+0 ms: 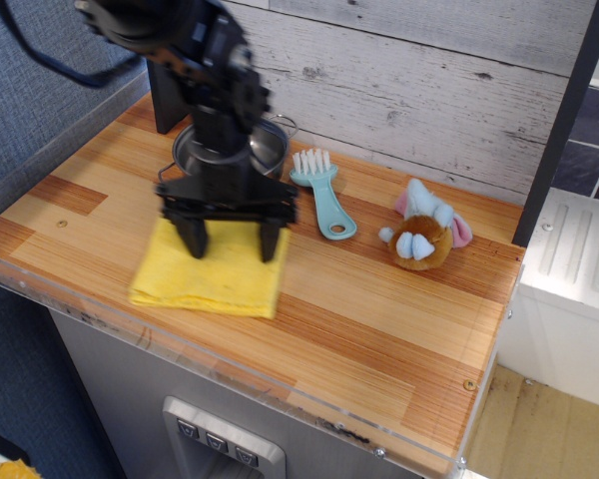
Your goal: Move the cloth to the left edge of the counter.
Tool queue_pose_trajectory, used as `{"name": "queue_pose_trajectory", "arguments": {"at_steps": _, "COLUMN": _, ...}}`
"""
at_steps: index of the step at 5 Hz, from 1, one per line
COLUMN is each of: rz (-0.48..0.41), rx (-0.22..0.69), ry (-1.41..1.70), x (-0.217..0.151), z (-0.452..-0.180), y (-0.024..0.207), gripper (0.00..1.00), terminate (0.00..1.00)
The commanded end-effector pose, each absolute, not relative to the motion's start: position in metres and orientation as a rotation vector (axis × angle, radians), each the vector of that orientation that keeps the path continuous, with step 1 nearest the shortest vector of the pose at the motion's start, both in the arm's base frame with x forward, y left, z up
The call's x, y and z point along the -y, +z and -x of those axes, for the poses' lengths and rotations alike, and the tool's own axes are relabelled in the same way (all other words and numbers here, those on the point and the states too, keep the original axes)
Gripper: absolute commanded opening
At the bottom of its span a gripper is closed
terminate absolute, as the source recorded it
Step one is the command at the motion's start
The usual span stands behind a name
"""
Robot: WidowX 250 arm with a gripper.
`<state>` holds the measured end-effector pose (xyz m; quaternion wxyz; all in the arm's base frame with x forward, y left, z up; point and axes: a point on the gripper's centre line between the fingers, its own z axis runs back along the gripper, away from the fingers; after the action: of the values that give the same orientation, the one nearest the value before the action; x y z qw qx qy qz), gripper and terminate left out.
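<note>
Wood-grain table (379, 344) under everything. Yellow cloth (208, 271) flat left of table centre, near the front rim, just in front of pot (265, 150). Hand (231, 242) spread open, both fingertips pressing the cloth. Brush (322, 190) right of pot; toy (422, 235) further right.

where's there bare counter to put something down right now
Widest free patch: the right front of the counter, between the yellow cloth, the plush toy and the clear rim. A narrower strip lies left of the cloth. The back is crowded: steel pot, brush, and the end effector on the cloth.
</note>
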<state>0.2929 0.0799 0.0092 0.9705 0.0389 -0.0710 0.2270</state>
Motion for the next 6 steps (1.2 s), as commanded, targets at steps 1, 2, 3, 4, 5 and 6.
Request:
{"name": "queue_pose_trajectory", "arguments": {"at_steps": 1, "rz": -0.098, "rx": 0.152, "ry": 0.573, "x": -0.141, "z": -0.287, "y": 0.021, "gripper": 1.00, "terminate": 0.00}}
{"name": "queue_pose_trajectory", "arguments": {"at_steps": 2, "rz": -0.103, "rx": 0.160, "ry": 0.619, "x": -0.162, "z": -0.287, "y": 0.026, "gripper": 1.00, "terminate": 0.00}}
{"name": "queue_pose_trajectory", "arguments": {"at_steps": 3, "rz": -0.102, "rx": 0.158, "ry": 0.624, "x": -0.166, "z": -0.288, "y": 0.027, "gripper": 1.00, "terminate": 0.00}}
{"name": "queue_pose_trajectory", "arguments": {"at_steps": 4, "rz": -0.082, "rx": 0.173, "ry": 0.615, "x": -0.159, "z": -0.291, "y": 0.029, "gripper": 1.00, "terminate": 0.00}}
{"name": "queue_pose_trajectory", "arguments": {"at_steps": 5, "rz": -0.058, "rx": 0.202, "ry": 0.596, "x": -0.149, "z": -0.297, "y": 0.037, "gripper": 1.00, "terminate": 0.00}}
{"name": "queue_pose_trajectory", "arguments": {"at_steps": 6, "rz": -0.045, "rx": 0.267, "ry": 0.574, "x": -0.139, "z": -0.309, "y": 0.063, "gripper": 1.00, "terminate": 0.00}}
